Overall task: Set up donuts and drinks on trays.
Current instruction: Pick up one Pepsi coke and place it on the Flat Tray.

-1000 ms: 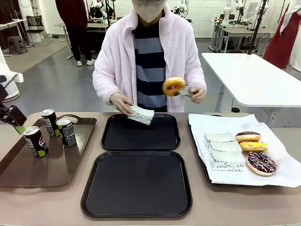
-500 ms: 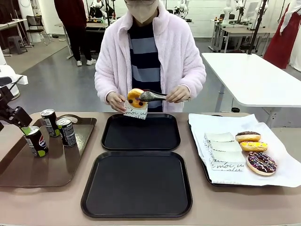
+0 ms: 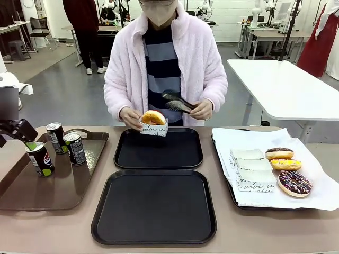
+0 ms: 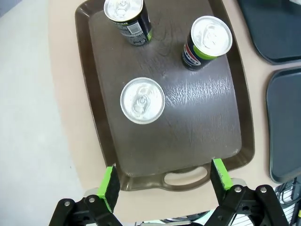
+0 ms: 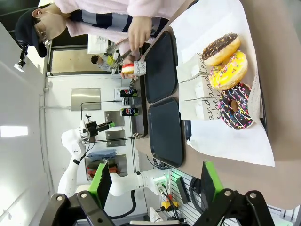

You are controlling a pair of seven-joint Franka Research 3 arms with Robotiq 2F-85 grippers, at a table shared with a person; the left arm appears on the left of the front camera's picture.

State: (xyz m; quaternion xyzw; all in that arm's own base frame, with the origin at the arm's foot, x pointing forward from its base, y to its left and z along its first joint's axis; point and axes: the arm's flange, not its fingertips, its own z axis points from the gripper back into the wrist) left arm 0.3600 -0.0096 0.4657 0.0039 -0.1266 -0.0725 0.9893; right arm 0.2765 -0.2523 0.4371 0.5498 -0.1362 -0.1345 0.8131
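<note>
A glazed donut [image 3: 153, 117] sits in a printed paper sleeve that the person's hand holds just above the far black tray [image 3: 158, 150]. The person's other hand holds metal tongs [image 3: 177, 102], apart from the donut. The near black tray [image 3: 153, 206] is bare. Three soda cans [image 3: 40, 159] [image 3: 54, 136] [image 3: 74, 147] stand on the brown tray [image 3: 58, 185]. My left gripper [image 3: 26, 142] hangs open over the nearest can [image 4: 142, 100], its fingers [image 4: 110, 185] above the tray's handle end. My right gripper [image 5: 155, 182] is open and holds nothing, high above the table's right side.
A paper-lined tray [image 3: 318, 159] at the right holds three more donuts [image 3: 279, 153] [image 3: 285, 164] [image 3: 294, 183] and a stack of paper sleeves [image 3: 253, 169]. Both black trays [image 5: 162, 127] and the cans [image 5: 130, 101] also appear far off in the right wrist view.
The person carried the donut leftward with the tongs, set it into the sleeve and drew the tongs away. My left gripper shifted slightly toward the nearest can.
</note>
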